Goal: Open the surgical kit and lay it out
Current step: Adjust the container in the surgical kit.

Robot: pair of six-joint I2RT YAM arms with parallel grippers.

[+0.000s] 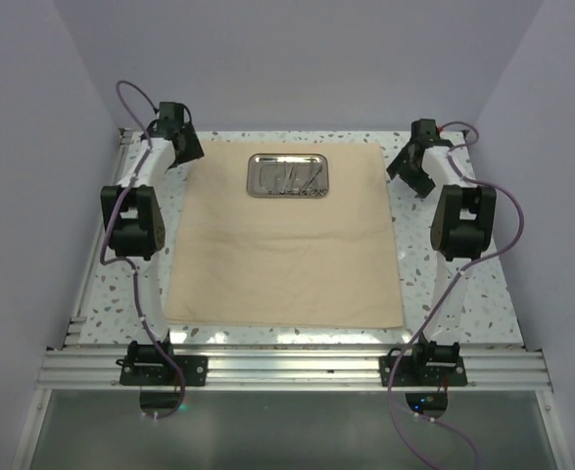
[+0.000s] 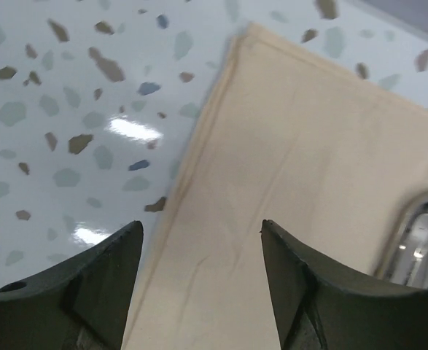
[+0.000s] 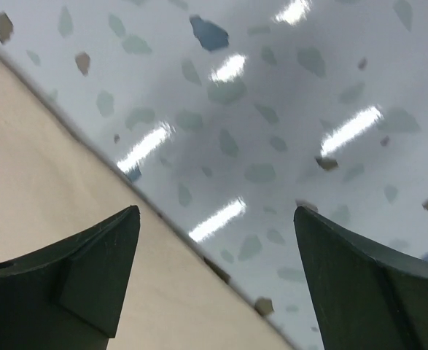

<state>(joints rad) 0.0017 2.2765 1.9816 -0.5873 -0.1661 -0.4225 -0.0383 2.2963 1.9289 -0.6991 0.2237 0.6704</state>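
The beige cloth wrap (image 1: 287, 255) lies spread flat on the speckled table. On its far middle sits the small shiny steel tray (image 1: 255, 176) with thin silver instruments (image 1: 292, 179) inside. My left gripper (image 1: 187, 147) hovers over the cloth's far left corner, open and holding nothing. In the left wrist view the gripper (image 2: 201, 224) straddles the cloth's (image 2: 301, 146) left edge, with the tray's rim (image 2: 418, 219) at the right. My right gripper (image 1: 407, 166) is open beside the far right corner. In the right wrist view it (image 3: 217, 209) spans the cloth's (image 3: 46, 182) edge.
Speckled white tabletop (image 1: 449, 294) shows as narrow strips around the cloth. An aluminium rail (image 1: 287, 367) carrying both arm bases runs along the near edge. Plain walls close in the left, right and back sides.
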